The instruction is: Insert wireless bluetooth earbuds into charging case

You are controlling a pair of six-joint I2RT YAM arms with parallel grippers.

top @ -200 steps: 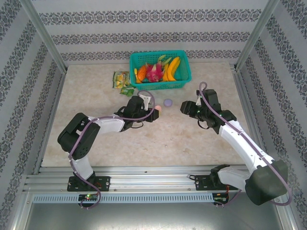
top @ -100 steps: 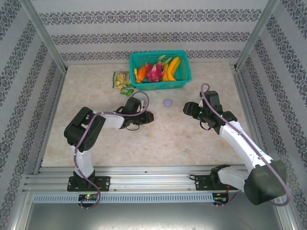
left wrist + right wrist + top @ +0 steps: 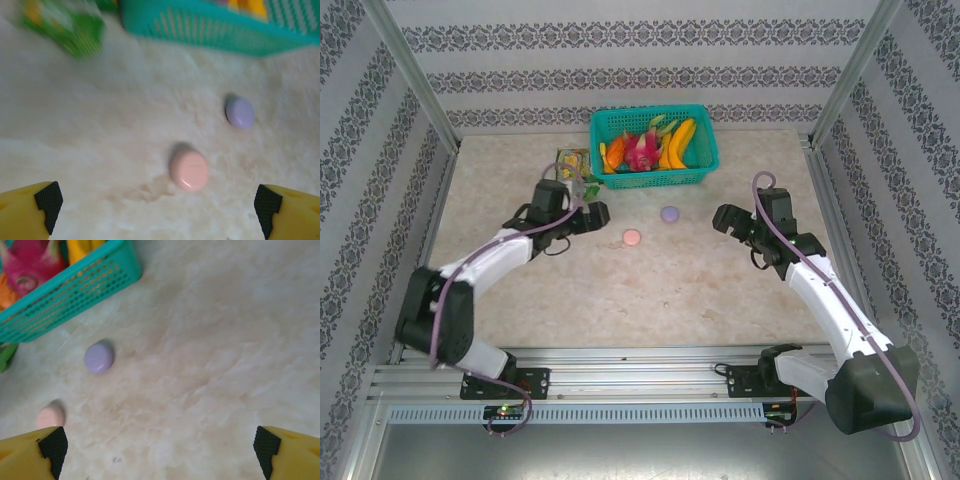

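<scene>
In teal basket (image 3: 656,181): bananas (image 3: 682,143), dragon fruit (image 3: 642,150). On table (image 3: 700,285): pink case (image 3: 632,237), purple case (image 3: 669,213), closed, apart. Left gripper (image 3: 597,214), right gripper (image 3: 722,217) spread wide, empty.

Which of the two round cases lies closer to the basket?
The purple case, just in front of the basket; the pink case lies farther from it.

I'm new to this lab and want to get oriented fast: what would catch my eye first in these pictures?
The teal basket heaped with bright fruit at the far middle of the table stands out first. In front of it, two small closed discs lie apart: a pink round case and, just beyond it, a lilac round case. The left gripper and right gripper flank them, both open and empty.
</scene>
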